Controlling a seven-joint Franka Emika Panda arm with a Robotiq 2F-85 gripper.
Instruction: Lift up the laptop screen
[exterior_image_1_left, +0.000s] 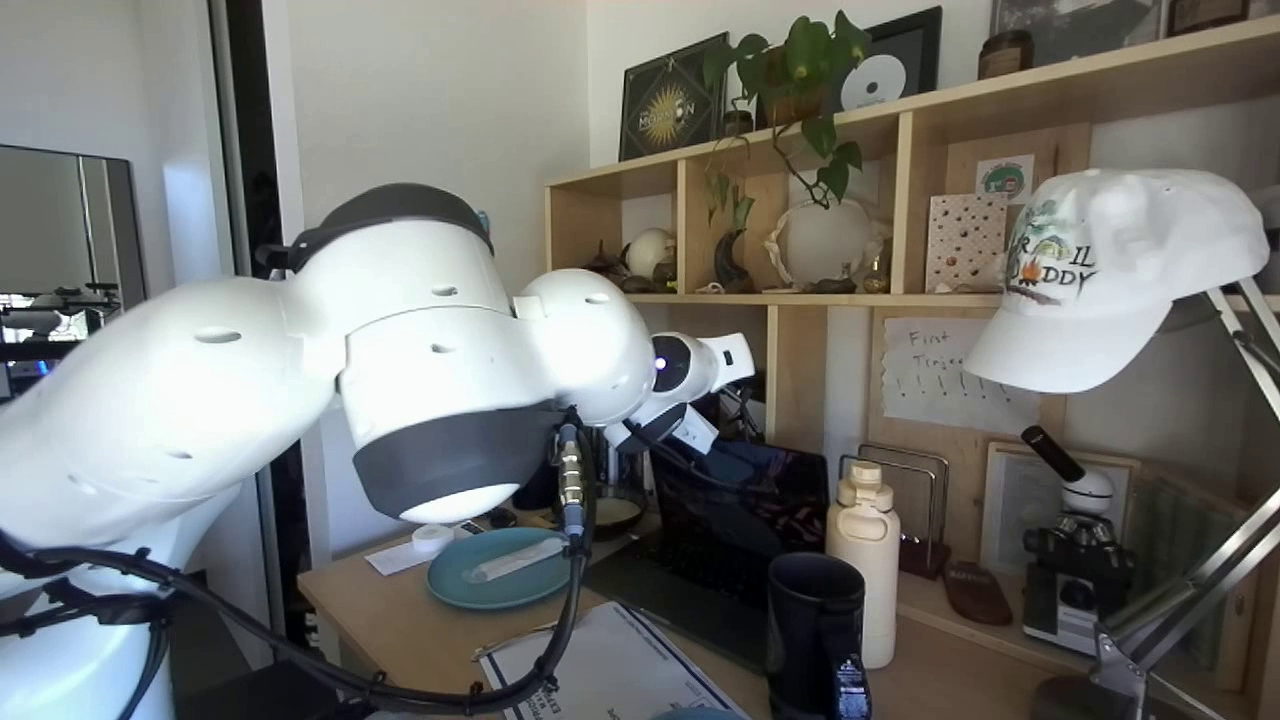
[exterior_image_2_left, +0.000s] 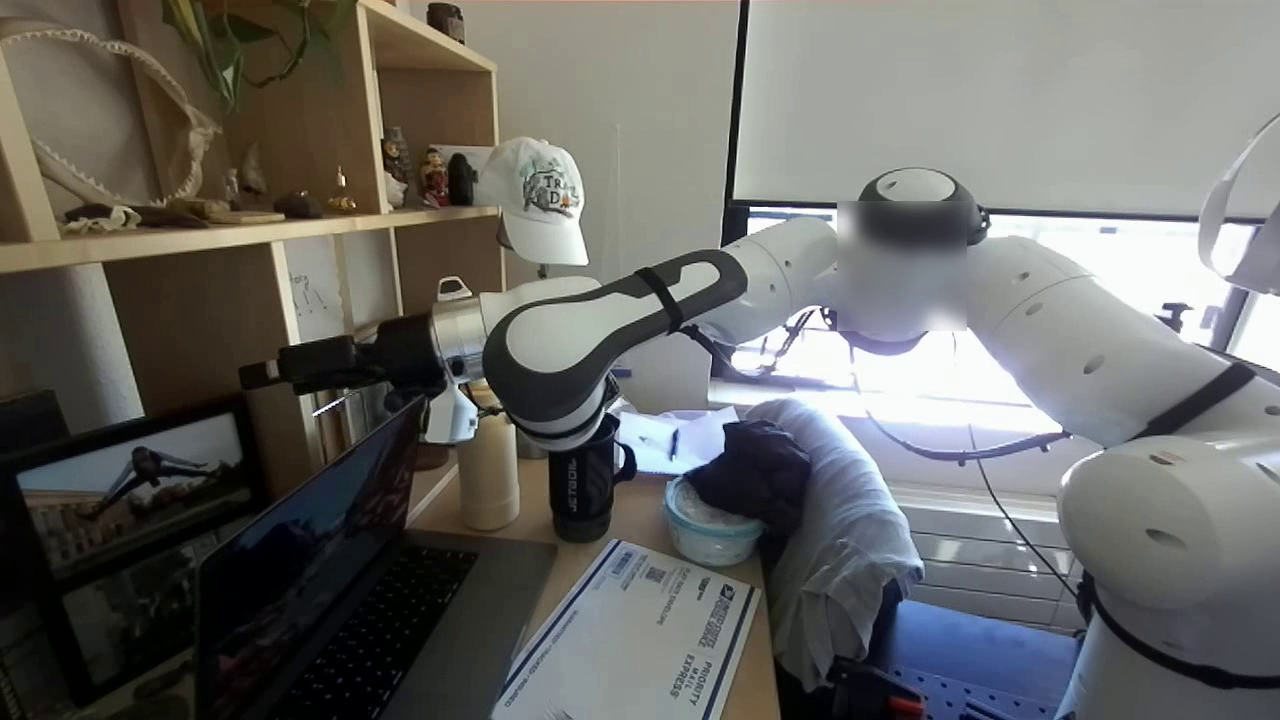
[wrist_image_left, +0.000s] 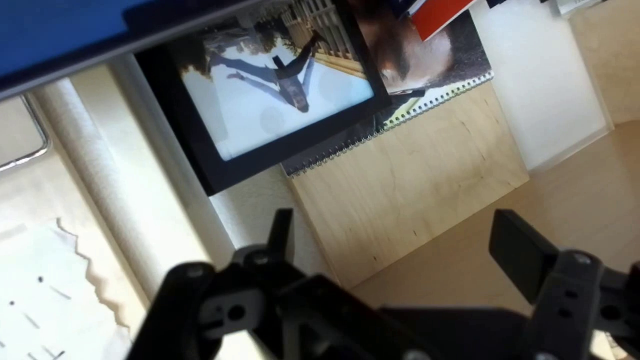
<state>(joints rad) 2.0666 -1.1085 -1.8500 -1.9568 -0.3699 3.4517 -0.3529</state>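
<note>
The gripper (wrist_image_left: 392, 234), nearest us in the wrist view, gapes wide around nothing, probably for pushing rather than pinching. At ten o'clock we see the laptop screen (wrist_image_left: 60, 35), already raised, presumably standing unaided.

The arm (exterior_image_1_left: 430, 360) has glossy white, rounded shells (exterior_image_1_left: 180, 390), dark grey caps (exterior_image_1_left: 455, 455), black straps (exterior_image_2_left: 660, 298) and a black cable (exterior_image_1_left: 482, 703) with a brass-coloured connector (exterior_image_1_left: 570, 475), and the black hand (wrist_image_left: 397, 240) shows screw heads (wrist_image_left: 582, 258).

1 laptop screen (exterior_image_2_left: 310, 560), thin rectangular panel, raised roughly upright on the table (exterior_image_1_left: 410, 630), dark in both exterior views, blue in the wrist view
</note>
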